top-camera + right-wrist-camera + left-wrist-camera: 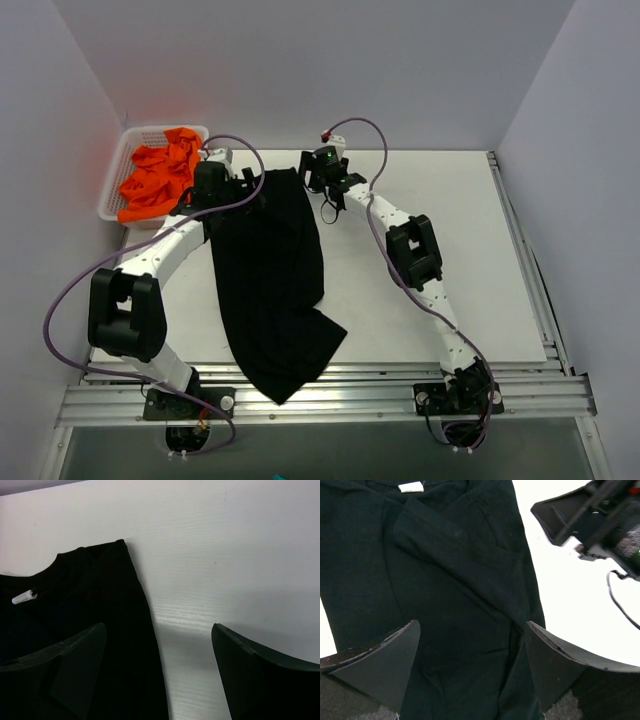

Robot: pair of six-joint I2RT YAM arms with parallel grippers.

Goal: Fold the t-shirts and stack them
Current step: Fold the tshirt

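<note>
A black t-shirt (268, 280) lies spread lengthwise on the white table (440, 220), collar at the far end and hem drooping over the near edge. Its white neck label (411, 486) shows in the left wrist view. My left gripper (250, 186) hovers open over the shirt's far left part; in its wrist view the left gripper (472, 625) has only black cloth (450, 580) below it. My right gripper (316, 180) stands open at the far right shoulder; in its own view the right gripper (159, 626) straddles the shirt's edge (125, 630), one finger over cloth, one over bare table. Orange t-shirts (158, 182) lie bunched in the basket.
A white mesh basket (112, 190) sits at the far left corner against the wall. Grey walls enclose the table on three sides. A metal rail (520, 385) runs along the near edge and another along the right side. Bare tabletop (225, 555) lies right of the shirt.
</note>
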